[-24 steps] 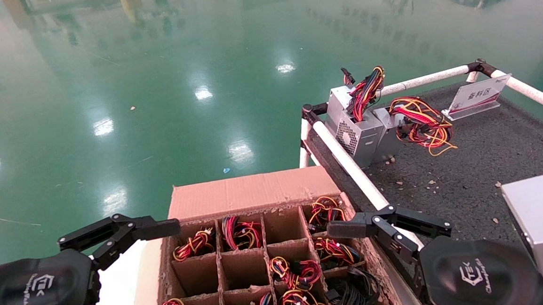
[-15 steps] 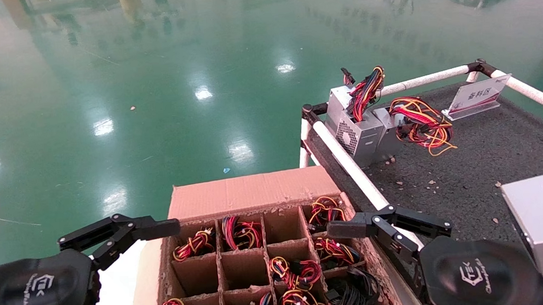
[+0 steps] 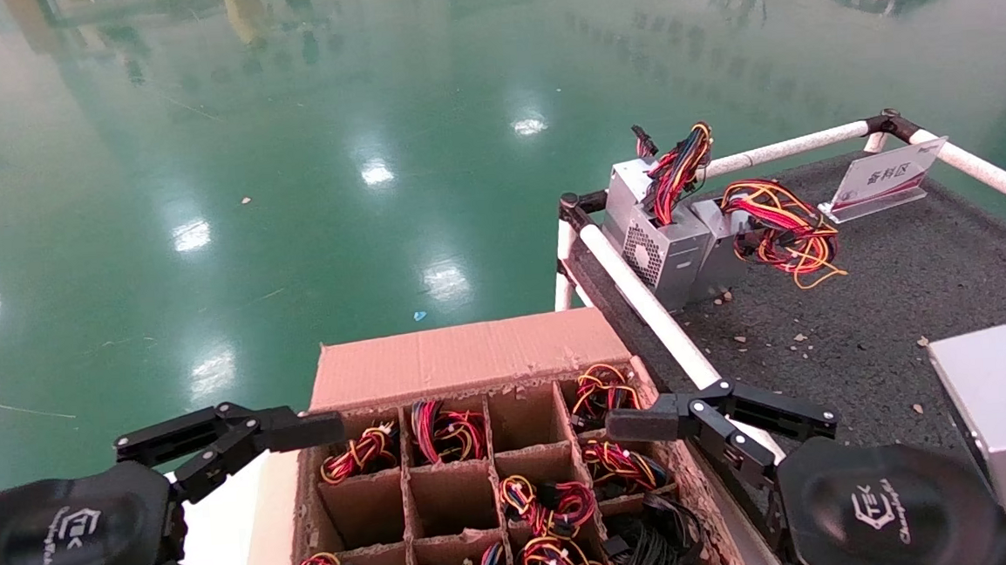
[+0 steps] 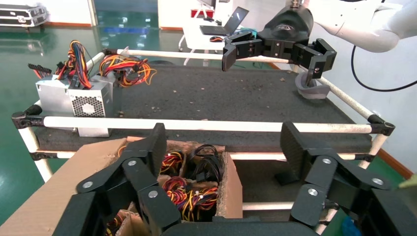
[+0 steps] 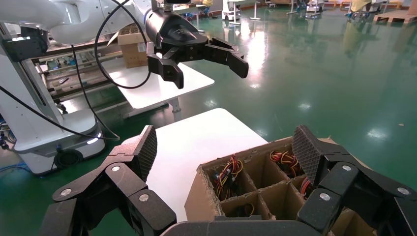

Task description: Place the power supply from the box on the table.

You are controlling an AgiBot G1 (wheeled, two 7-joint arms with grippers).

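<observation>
At the bottom of the head view, the black left gripper (image 3: 307, 508) hangs with its fingers spread wide and nothing between them, at the left wall of the large brown cardboard box (image 3: 464, 359); its lower finger is partly cut off by the frame edge. The black right gripper (image 3: 651, 426) at the lower right also stands released, one finger over the box's right-hand cells, the other hidden from this view. The box's frayed dividers form square cells: some near the middle show only bare cardboard, while others hold coils of red, orange, yellow and black wire, and the units beneath those coils cannot be made out. A white tube rail (image 3: 644, 304) runs just beside the box's right edge, bordering the dark rough-textured table (image 3: 897, 293). At the table's far left corner, right of centre in the frame, a grey-silver metal power supply (image 3: 662, 246) with a looping wire bundle stands against the rail.
</observation>
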